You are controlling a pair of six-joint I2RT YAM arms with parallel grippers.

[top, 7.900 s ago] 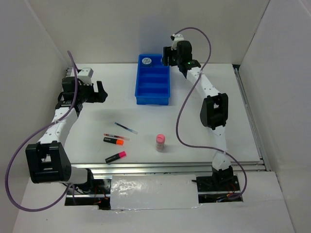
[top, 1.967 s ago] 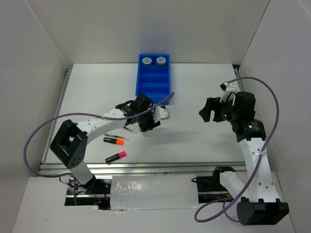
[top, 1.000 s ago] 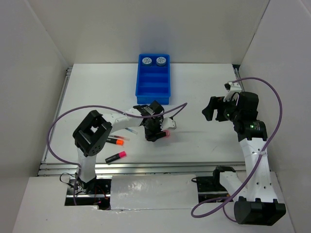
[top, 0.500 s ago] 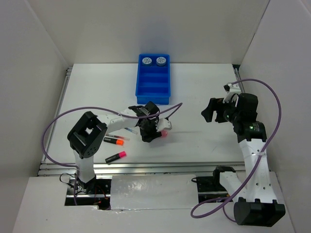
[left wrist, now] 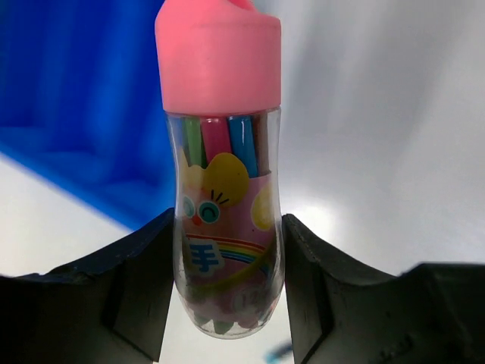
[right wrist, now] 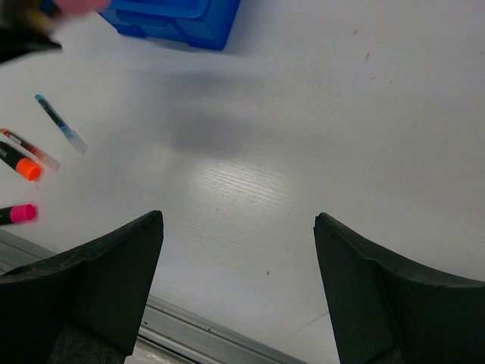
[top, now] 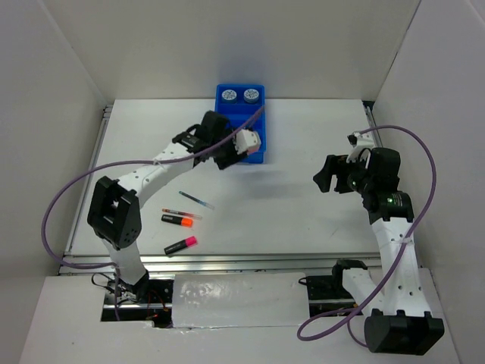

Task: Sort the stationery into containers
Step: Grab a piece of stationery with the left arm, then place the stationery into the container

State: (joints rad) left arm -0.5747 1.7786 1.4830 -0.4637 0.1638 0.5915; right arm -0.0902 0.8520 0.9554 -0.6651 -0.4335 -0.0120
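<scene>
My left gripper (left wrist: 227, 218) is shut on the pink cylinder (left wrist: 220, 68), a clear tube with a pink cap, and holds it in the air. From above, this gripper (top: 229, 154) hangs over the near end of the blue tray (top: 261, 114). Two patterned rolls (top: 230, 95) (top: 251, 95) lie in the tray's far compartment. The blue pen (top: 197, 200), red pen (top: 180, 214), orange highlighter (top: 175, 220) and pink highlighter (top: 181, 245) lie on the table at the near left. My right gripper (top: 324, 174) (right wrist: 236, 218) hovers open and holds nothing.
White walls close in the table on three sides. A metal rail (top: 227, 262) runs along the near edge. The right wrist view shows the tray's corner (right wrist: 174, 19), the blue pen (right wrist: 59, 121) and the highlighters (right wrist: 19, 163) far to its left.
My left gripper closed on the pink cylinder at the table's middle, lifted it and carried it back to the tray's near end. The right arm moved from the tray over to the right side.
</scene>
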